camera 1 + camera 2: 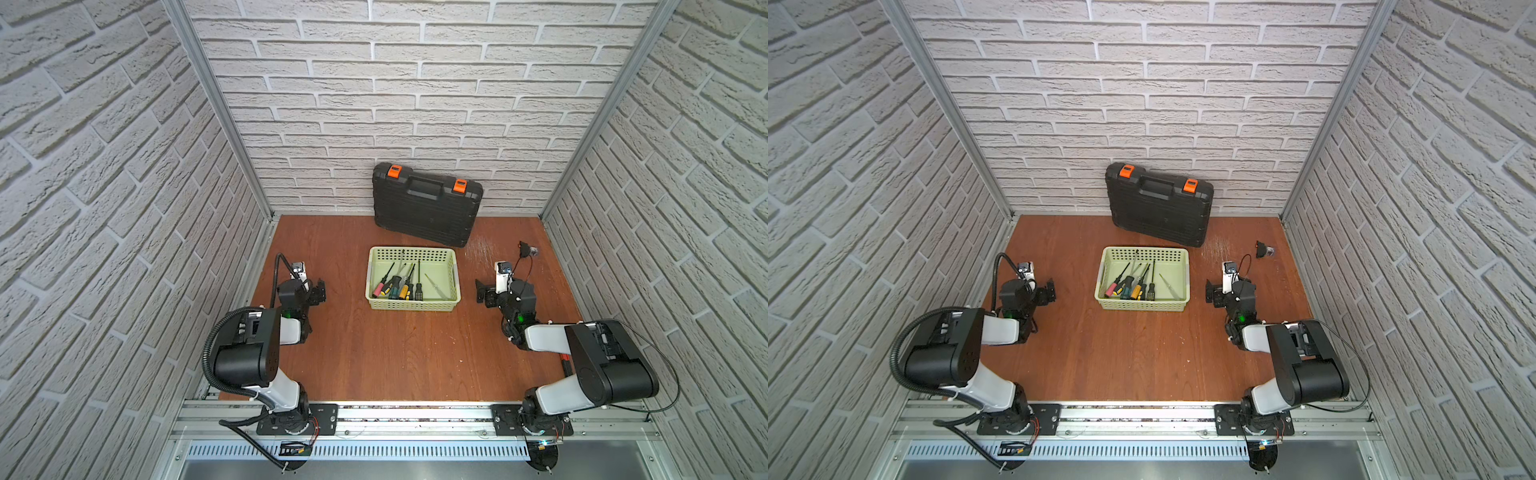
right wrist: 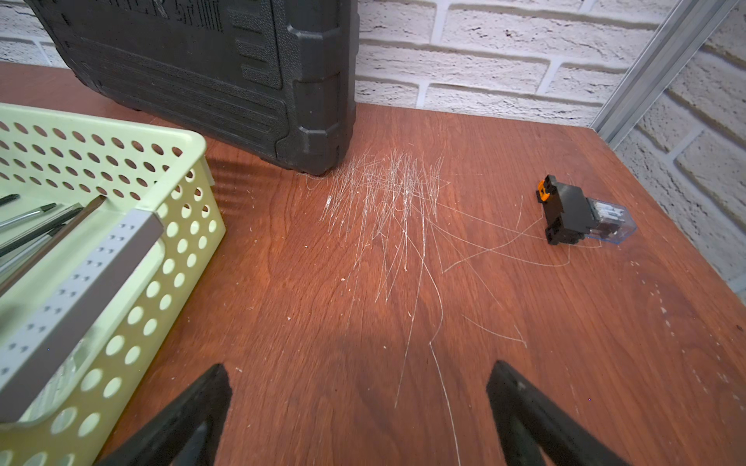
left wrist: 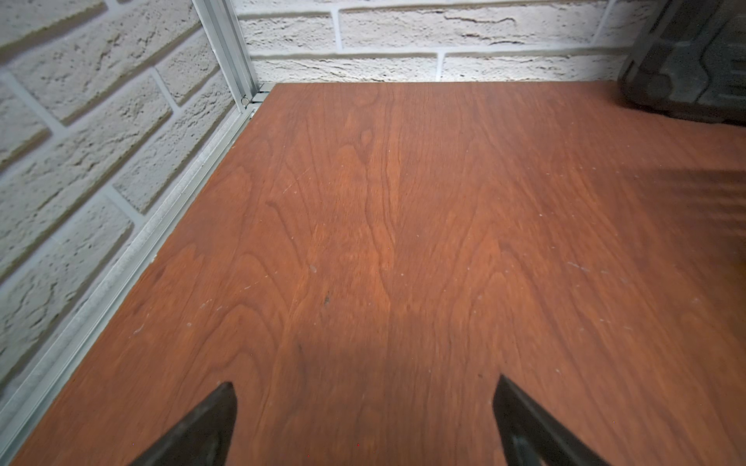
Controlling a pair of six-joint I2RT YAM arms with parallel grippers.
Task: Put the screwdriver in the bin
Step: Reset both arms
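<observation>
The screwdrivers (image 1: 398,286), slim steel shafts with pink, green, yellow and black handles, lie together inside the shallow pale green perforated plastic bin (image 1: 411,308). In both top views their long axes run roughly 6 to 12 o'clock, handles at the 6 o'clock end. The bin sits mid-way across the reddish-brown wooden counter (image 1: 395,357).

From the bin, the left end effector (image 1: 320,291) is at 9 o'clock and the right end effector (image 1: 481,291) at 3 o'clock. The right one is nearer, just beside the bin's side wall. Both stand spread wide with nothing between their jaws and are aimed past the bin toward 12 o'clock.

A red and black sliver (image 1: 565,362) peeks from under the right arm at about 4 o'clock from the bin. It is too hidden to say whether it is another screwdriver. If it is, the right arm would be the natural one to fetch it.

At 12 o'clock a black plastic toolcase (image 1: 426,208) with orange latches leans against the wall. A small black and clear block (image 1: 527,249) lies at 2 o'clock.
</observation>
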